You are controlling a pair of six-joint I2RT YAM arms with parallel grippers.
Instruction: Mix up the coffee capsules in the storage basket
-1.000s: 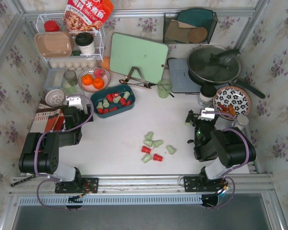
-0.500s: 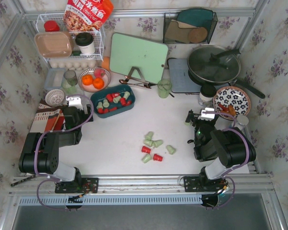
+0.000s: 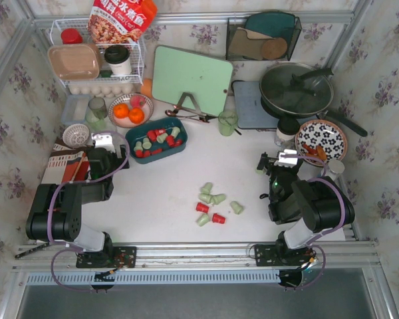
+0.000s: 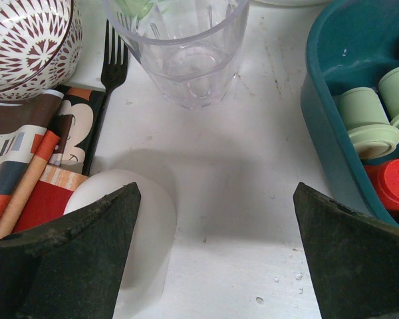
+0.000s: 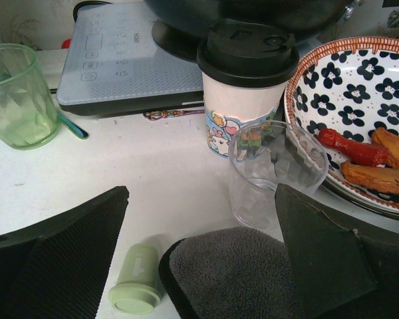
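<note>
Right of spread-jawed left gripper point(image 4: 216, 193): dark teal plastic storage basket point(image 4: 319, 113) holding red, mint coffee capsules point(image 4: 362, 113) | right gripper point(image 5: 201, 193) likewise spread

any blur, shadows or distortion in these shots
Top external: evenly lit and sharp, though the capsules are tiny. Left wrist: a soft grey shadow crosses the table between the dark fingers. Right wrist: the glass warps the cup's print behind it.
</note>
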